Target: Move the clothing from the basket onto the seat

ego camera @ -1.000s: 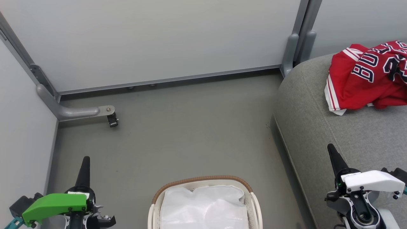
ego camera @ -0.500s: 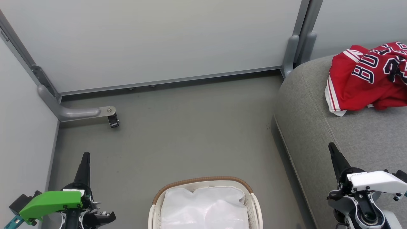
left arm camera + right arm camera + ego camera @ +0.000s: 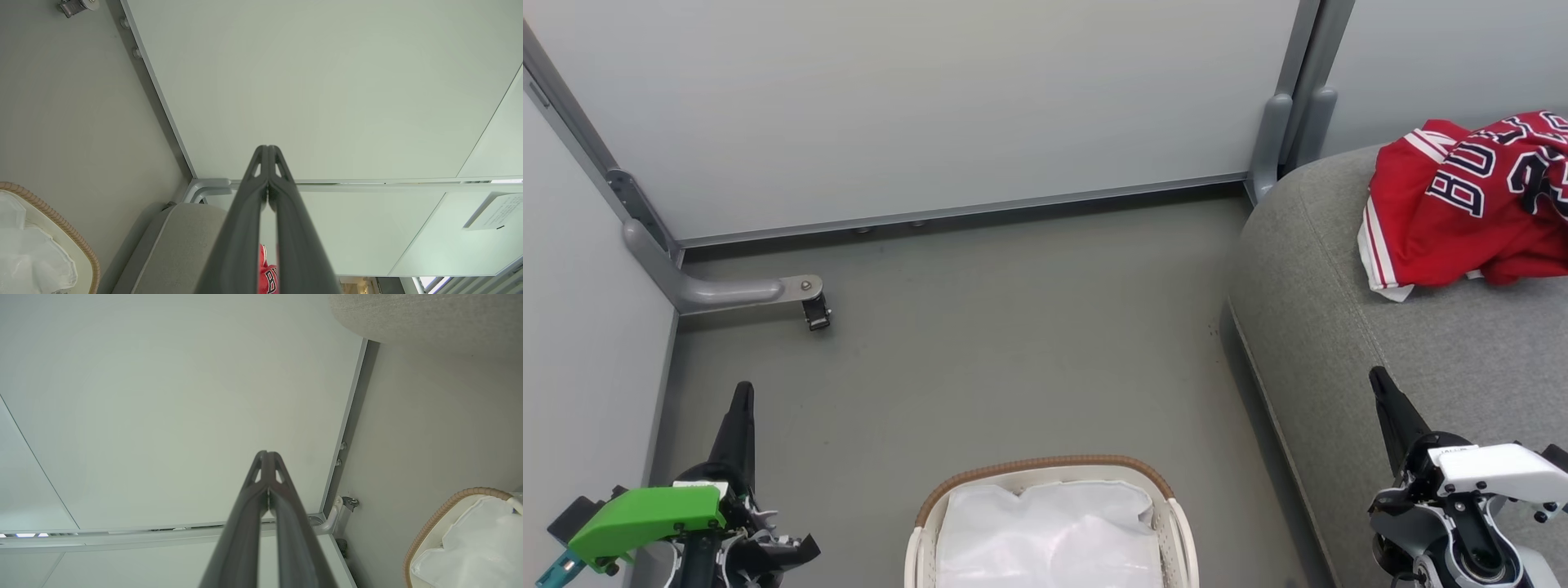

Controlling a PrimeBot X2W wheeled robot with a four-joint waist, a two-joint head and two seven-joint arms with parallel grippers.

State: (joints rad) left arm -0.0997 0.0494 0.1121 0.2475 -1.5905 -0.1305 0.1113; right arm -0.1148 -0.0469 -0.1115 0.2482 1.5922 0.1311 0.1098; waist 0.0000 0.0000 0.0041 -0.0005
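The basket [image 3: 1045,465], nearest, holds a white sheet [image 3: 1045,531]. Flanking it, the left end effector [image 3: 742,392] and right end effector [image 3: 1378,377] are pressed together, empty. The clothing [image 3: 1462,220] lies crumpled on the seat [image 3: 1339,327], ahead-right of the right one, nearer that arm.

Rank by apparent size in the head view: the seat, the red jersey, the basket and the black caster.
Largest: seat.
Next: basket and red jersey, about alike, both cut off by the picture edge, so unranked.
Smallest: black caster.
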